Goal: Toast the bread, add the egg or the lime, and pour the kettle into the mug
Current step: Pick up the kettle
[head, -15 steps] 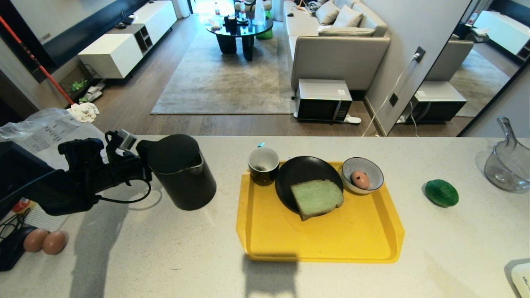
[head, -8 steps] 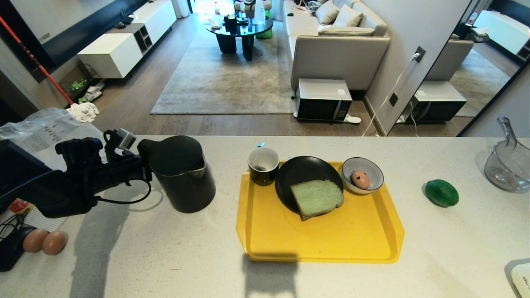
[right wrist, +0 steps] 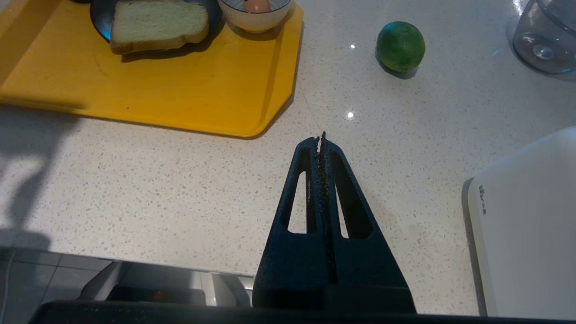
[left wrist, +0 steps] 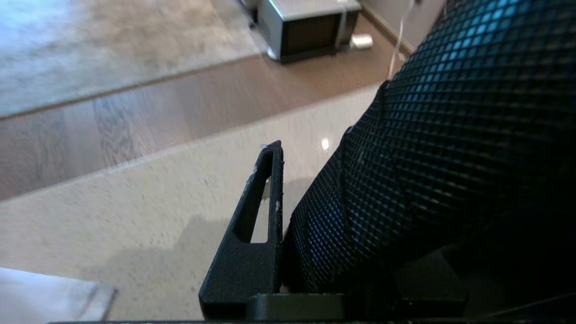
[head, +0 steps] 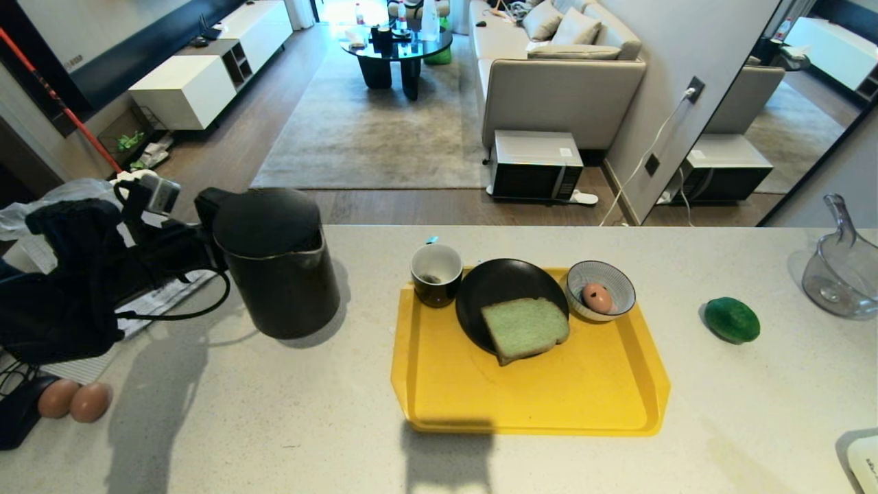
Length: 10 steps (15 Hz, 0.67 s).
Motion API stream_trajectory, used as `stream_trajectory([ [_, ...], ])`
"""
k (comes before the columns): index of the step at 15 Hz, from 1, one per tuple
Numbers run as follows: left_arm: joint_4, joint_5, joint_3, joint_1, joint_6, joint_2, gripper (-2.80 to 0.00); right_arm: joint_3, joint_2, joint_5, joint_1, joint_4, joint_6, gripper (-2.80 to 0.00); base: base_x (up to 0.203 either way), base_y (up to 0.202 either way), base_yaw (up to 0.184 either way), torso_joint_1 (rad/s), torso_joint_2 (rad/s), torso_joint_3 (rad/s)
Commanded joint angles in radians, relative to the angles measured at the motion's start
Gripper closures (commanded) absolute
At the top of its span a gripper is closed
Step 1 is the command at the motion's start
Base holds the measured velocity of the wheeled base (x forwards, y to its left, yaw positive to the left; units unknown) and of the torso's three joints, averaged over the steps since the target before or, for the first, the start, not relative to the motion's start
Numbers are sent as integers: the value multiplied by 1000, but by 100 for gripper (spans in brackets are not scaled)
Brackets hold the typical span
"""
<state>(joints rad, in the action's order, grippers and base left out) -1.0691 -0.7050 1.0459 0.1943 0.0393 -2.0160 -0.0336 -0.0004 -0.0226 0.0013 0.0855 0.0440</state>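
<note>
Left gripper [head: 206, 237] clamped on kettle [head: 278, 264] handle, kettle airborne left of mug [head: 436, 273] on tray; keep it level until spout sits over mug, tilt slowly; right gripper [right wrist: 320, 137] closed, idle.

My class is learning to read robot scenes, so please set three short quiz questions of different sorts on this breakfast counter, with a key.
1. True or false: the bread lies on the black plate.
2. Which gripper grips the kettle? A) left B) right C) neither
3. Fill in: the egg sits in the striped ____.

Key
1. True; the plate is on the yellow tray.
2. A; the left gripper holds its handle, while the right gripper hangs shut above bare counter.
3. Bowl; the lime lies on the counter, off the tray.
</note>
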Motion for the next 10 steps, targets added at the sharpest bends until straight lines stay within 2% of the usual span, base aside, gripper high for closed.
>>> stream_trajectory([
  [1, -28, 10, -33, 2, -44, 104, 0, 0, 0, 0, 0, 0, 0, 0, 0, 0, 0, 0, 0, 0],
  [7, -38, 15, -64, 13, -58, 208, 0, 0, 0, 0, 0, 1, 0, 0, 0, 0, 0, 0, 0, 0],
  [10, -35, 33, -64, 13, -107, 264, 0, 0, 0, 0, 0, 0, 0, 0, 0, 0, 0, 0, 0, 0],
])
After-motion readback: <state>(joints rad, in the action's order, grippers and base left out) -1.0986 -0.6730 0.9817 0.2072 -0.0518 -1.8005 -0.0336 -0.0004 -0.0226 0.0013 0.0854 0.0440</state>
